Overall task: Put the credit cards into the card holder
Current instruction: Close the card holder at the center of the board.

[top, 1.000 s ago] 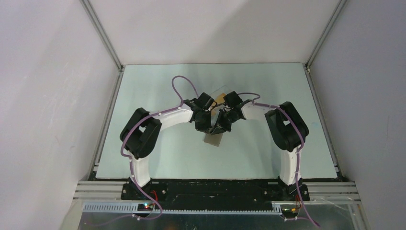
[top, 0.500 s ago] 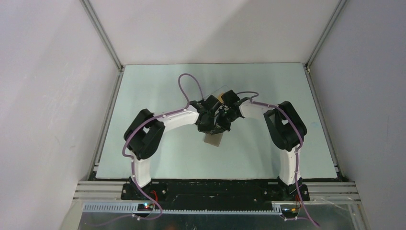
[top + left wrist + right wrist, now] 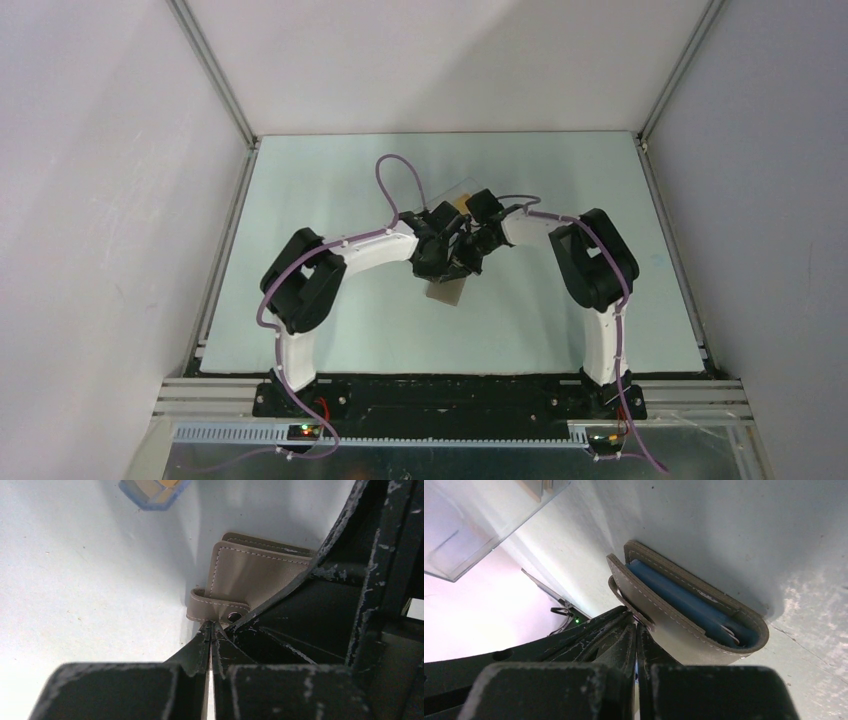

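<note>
We are pressing our closed left gripper [image 3: 210,628] and closed right gripper [image 3: 636,626] at the strap [image 3: 216,604] of the folded holder [image 3: 255,575], which is lying mid-worktop [image 3: 330,200], while the cards [image 3: 152,486] are apparently waiting in the box [image 3: 469,525], unloaded.

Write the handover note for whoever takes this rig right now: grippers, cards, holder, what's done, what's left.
Grippers: the left gripper is shut, with its tips at the snap strap of the card holder. Whether it pinches the strap can't be told. The right gripper is shut, apparently pinching that same strap.
Holder: on the table between the arms, folded and only slightly ajar.
Cards: the credit cards sit in the clear box just beyond the holder; neither gripper holds one.
Done: no card shows in the holder.
Left: open the holder, fetch the cards and slot them in.
</note>
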`<move>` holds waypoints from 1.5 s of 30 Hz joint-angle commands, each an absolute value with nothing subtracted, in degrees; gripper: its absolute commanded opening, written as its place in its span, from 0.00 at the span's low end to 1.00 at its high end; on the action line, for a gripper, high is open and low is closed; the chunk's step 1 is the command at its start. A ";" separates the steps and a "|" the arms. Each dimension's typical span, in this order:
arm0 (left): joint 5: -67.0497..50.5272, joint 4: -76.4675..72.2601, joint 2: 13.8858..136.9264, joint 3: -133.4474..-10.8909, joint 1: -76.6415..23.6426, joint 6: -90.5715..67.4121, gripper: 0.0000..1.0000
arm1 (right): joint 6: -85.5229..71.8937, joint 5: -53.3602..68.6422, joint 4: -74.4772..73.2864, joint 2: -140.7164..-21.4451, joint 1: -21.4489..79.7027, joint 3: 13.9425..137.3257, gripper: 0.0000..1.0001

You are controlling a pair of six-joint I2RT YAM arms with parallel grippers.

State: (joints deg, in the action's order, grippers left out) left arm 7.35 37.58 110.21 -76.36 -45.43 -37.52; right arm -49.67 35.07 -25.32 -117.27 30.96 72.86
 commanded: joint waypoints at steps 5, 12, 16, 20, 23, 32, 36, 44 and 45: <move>6.74 39.39 107.03 -79.77 -46.07 -37.53 0.08 | -49.00 20.61 -28.10 -122.24 27.63 63.38 0.00; 5.26 39.25 100.07 -80.63 -43.59 -37.49 0.18 | -45.96 25.91 -25.01 -115.56 28.07 63.24 0.00; 4.40 39.10 96.77 -79.29 -41.25 -38.10 0.22 | -45.77 30.00 -22.46 -110.89 28.16 63.27 0.03; 2.66 38.71 94.34 -75.91 -39.02 -38.14 0.27 | -45.47 32.76 -22.48 -106.59 27.68 63.85 0.12; 1.12 37.48 93.26 -72.95 -37.59 -38.50 0.29 | -45.50 34.31 -22.58 -104.38 27.19 63.98 0.21; -1.97 34.00 92.25 -67.49 -35.93 -39.02 0.30 | -44.73 35.75 -24.00 -100.59 25.52 64.94 0.38; -3.60 32.43 92.96 -66.82 -35.90 -39.39 0.32 | -42.66 34.67 -28.10 -102.95 26.50 67.98 0.39; -5.66 30.84 94.41 -66.76 -36.22 -39.86 0.33 | -43.10 34.60 -28.13 -108.90 28.21 68.47 0.39; -5.69 30.85 94.58 -66.99 -36.30 -39.83 0.33 | -43.45 34.66 -28.08 -109.29 28.15 68.47 0.38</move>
State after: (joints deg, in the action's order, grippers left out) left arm -4.05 32.82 94.70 -67.05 -36.18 -39.07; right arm -43.66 34.92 -26.72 -107.22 27.73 66.89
